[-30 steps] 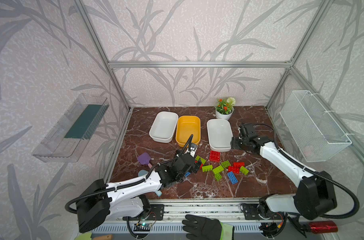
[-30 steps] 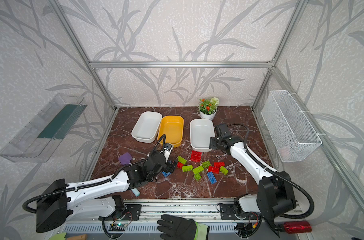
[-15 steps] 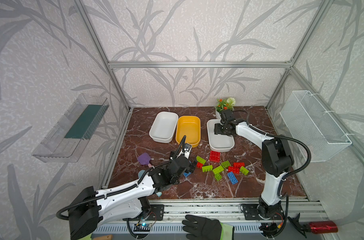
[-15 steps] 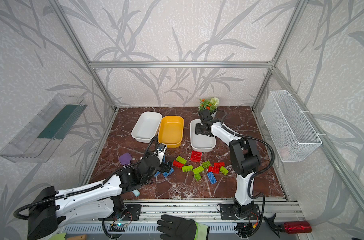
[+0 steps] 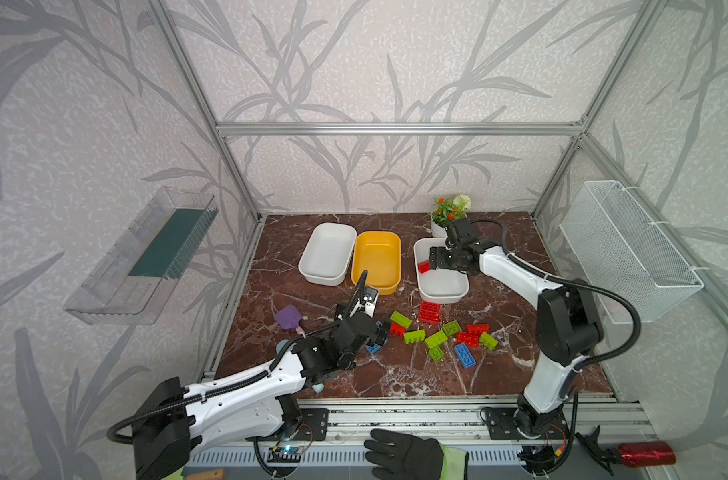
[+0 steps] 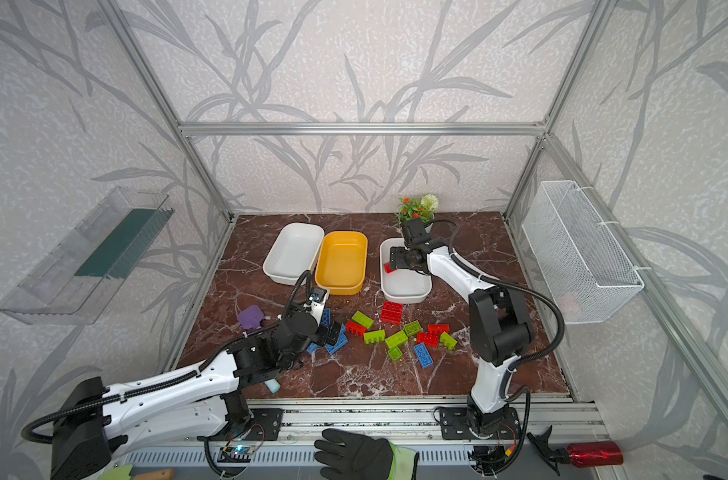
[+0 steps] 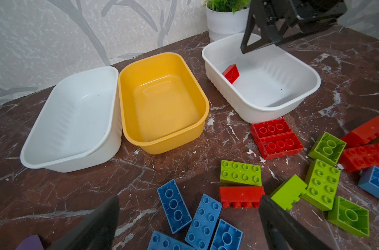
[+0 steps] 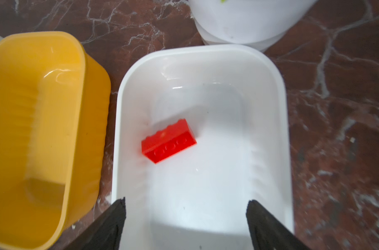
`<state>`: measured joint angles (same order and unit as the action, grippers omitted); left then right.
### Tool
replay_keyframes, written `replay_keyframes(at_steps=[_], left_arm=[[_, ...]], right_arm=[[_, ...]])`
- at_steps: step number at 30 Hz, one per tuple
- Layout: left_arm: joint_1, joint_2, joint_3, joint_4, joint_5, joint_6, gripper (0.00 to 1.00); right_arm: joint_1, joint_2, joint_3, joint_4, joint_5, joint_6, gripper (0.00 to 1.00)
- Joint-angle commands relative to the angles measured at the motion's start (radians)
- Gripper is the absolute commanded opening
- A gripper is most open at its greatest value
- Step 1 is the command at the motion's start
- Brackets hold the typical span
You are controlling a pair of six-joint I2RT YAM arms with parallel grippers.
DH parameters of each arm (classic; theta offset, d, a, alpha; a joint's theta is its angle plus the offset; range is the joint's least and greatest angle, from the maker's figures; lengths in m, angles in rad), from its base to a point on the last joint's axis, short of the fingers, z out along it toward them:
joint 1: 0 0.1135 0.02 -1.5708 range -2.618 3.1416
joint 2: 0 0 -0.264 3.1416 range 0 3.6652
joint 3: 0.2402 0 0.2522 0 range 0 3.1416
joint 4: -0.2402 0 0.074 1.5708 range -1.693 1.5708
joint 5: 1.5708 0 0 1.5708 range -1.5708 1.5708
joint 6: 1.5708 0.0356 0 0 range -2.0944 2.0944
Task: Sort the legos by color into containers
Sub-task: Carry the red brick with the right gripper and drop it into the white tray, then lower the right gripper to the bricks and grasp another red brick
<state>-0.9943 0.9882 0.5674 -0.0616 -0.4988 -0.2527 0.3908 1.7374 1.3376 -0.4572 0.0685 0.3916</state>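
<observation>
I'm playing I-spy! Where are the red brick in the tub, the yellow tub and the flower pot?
Small red studded plastic brick (image 8: 167, 138): right wrist view, its middle.
Yellow rounded rectangular plastic tub (image 7: 162, 108): left wrist view, its bare floor.
Round white flower pot (image 7: 225, 23): left wrist view, its front wall.

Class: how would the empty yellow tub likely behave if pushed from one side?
The yellow tub looks thin-walled and empty, so probably light. With its wide base it should slide on the glossy marble table, not tip. It would likely shove the empty white tub beside it.
</observation>
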Motion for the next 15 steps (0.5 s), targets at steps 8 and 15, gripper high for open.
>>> replay_keyframes(at_steps=[8, 15], left_arm=[[-0.030, -0.079, -0.052, 0.034, 0.144, -0.077, 0.99], [-0.066, -0.079, -0.052, 0.046, 0.172, -0.077, 0.99]], right_arm=[[0.008, -0.440, -0.421, -0.127, 0.142, 0.063, 0.94], [0.008, -0.531, -0.572, -0.141, 0.115, 0.092, 0.94]])
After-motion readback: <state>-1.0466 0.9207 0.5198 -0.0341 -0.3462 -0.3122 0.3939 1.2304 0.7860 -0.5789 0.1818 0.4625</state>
